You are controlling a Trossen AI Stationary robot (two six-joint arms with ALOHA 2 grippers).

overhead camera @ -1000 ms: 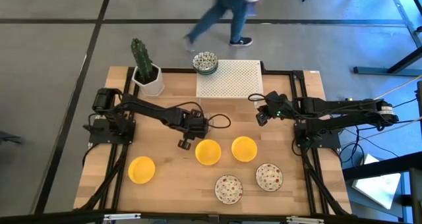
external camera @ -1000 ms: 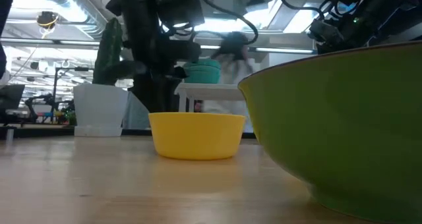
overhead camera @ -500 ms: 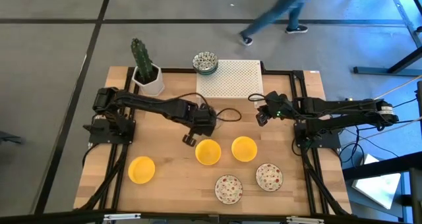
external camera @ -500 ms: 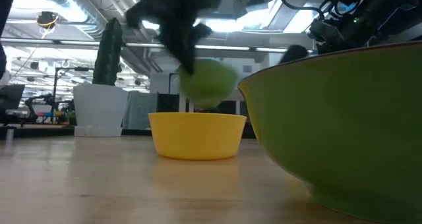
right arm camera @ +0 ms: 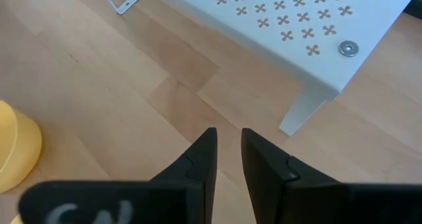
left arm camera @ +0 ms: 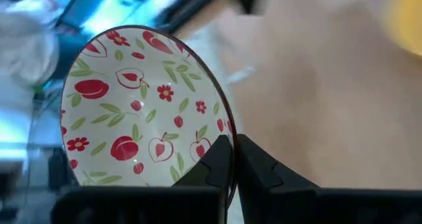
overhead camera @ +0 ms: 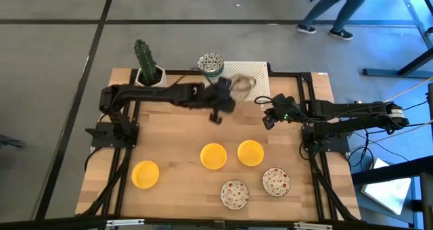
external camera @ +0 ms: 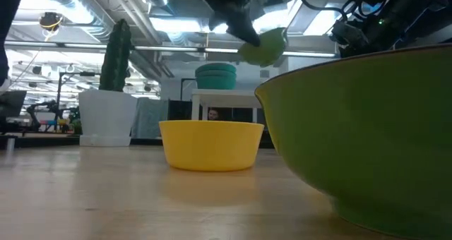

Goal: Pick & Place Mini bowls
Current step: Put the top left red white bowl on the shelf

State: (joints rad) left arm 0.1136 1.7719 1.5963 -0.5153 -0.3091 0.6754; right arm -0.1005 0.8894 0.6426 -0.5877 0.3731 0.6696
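Note:
My left gripper (overhead camera: 233, 93) is up over the white perforated rack (overhead camera: 254, 74), shut on a white mini bowl with red floral speckles (left arm camera: 142, 109); that bowl shows blurred in the high view (overhead camera: 243, 86) and in the air in the low view (external camera: 263, 46). A stack of teal-speckled bowls (overhead camera: 210, 64) sits on the rack's far left corner. Three yellow bowls (overhead camera: 214, 155) (overhead camera: 250, 152) (overhead camera: 145, 174) and two red floral bowls (overhead camera: 235, 193) (overhead camera: 276, 181) stand on the table. My right gripper (overhead camera: 268, 118), open by a narrow gap (right arm camera: 228, 141), waits right of the rack. My left gripper pinches the floral bowl by its rim (left arm camera: 227, 135), one finger (left arm camera: 217, 161) inside the bowl and one finger (left arm camera: 257, 165) outside. The bowl is lifted clear above the rack and stands tilted on edge, its inside facing the wrist camera.
A white pot with a green cactus (overhead camera: 150, 74) stands at the table's far left corner. One floral bowl sits right before the low camera (external camera: 367, 141). A person walks on the floor beyond the far edge (overhead camera: 335, 10). Bare wood lies between the rack and the yellow bowls.
My left gripper, carrying the floral bowl, has swung from beside the middle yellow bowl toward the table's far edge and to the right, rising until it is over the rack. The person beyond the table has walked to the right.

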